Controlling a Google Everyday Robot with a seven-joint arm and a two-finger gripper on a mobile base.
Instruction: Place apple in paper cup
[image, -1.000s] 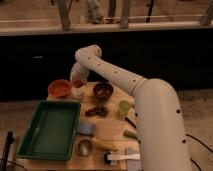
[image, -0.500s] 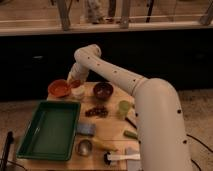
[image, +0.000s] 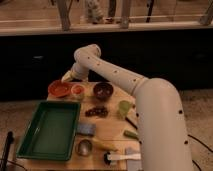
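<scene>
The paper cup (image: 77, 91) stands on the wooden table between the orange bowl and the dark bowl. A reddish-orange round shape, the apple (image: 78, 90), shows inside the cup's mouth. My gripper (image: 68, 77) hangs just above and to the left of the cup, over the far edge of the orange bowl, apart from the cup. Nothing shows in the gripper. The white arm reaches to it from the lower right.
An orange bowl (image: 59, 89) is left of the cup and a dark bowl (image: 103, 91) is right of it. A grape bunch (image: 96, 111), a light green cup (image: 124, 108), a green tray (image: 50, 131), a blue sponge (image: 86, 129), a metal cup (image: 84, 147) and a brush (image: 122, 157) lie nearer.
My gripper has stayed about where it was. The apple now shows in the cup.
</scene>
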